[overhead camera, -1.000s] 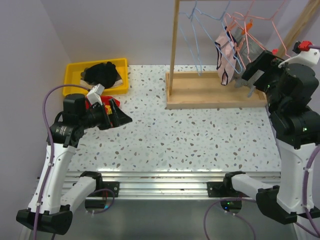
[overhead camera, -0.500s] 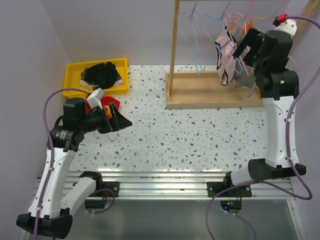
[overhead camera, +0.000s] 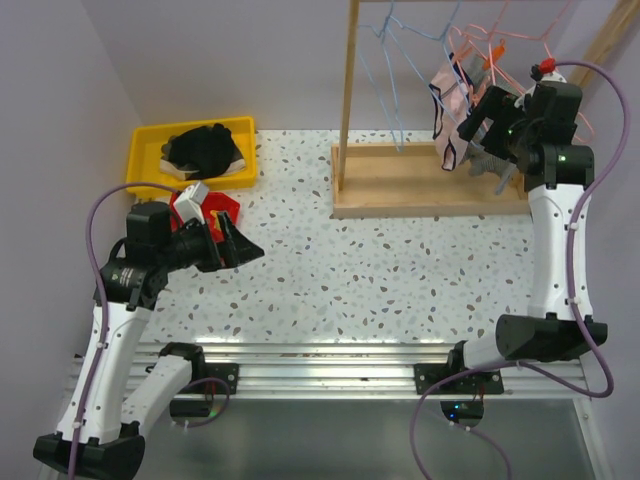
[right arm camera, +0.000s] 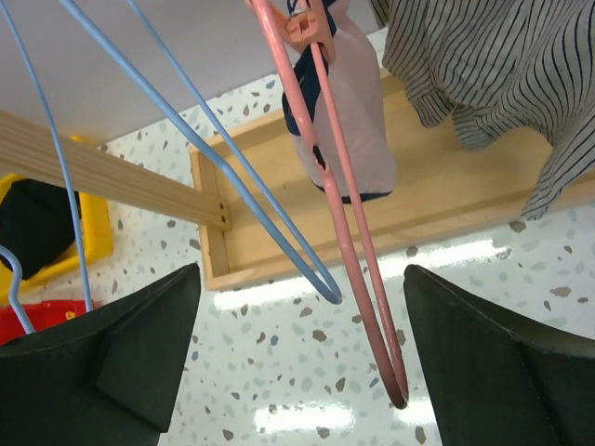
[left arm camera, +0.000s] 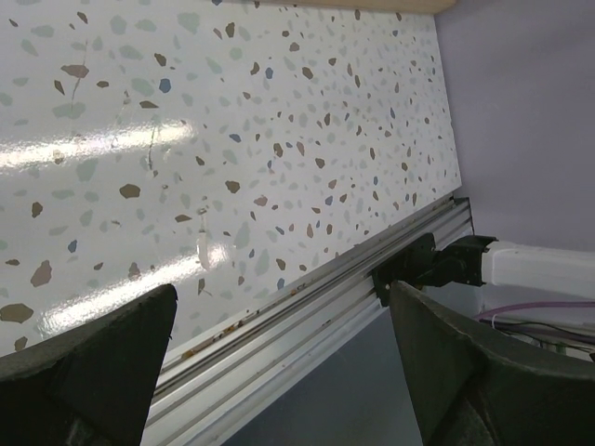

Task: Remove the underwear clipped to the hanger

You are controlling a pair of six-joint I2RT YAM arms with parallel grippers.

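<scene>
Jaws of left gripper (overhead camera: 242,244) splayed wide, empty, low left over speckled table (overhead camera: 400,270). Right gripper (right arm camera: 297,372) likewise splayed, flanking pink hanger (right arm camera: 358,242) and blue hanger (right arm camera: 232,195). Behind these, pale pink briefs (right arm camera: 349,111) with dark trim, clipped upper centre. Grey striped briefs (right arm camera: 483,65) hanging upper right above wooden rack base (right arm camera: 446,204).

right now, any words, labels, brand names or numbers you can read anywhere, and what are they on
None: no readable text shows in any of the three views.
pale pink underwear: dark trim only, no tag or print visible.
striped grey underwear: fine stripes, no lettering.
yellow bin: plain walls, no label visible.
</scene>
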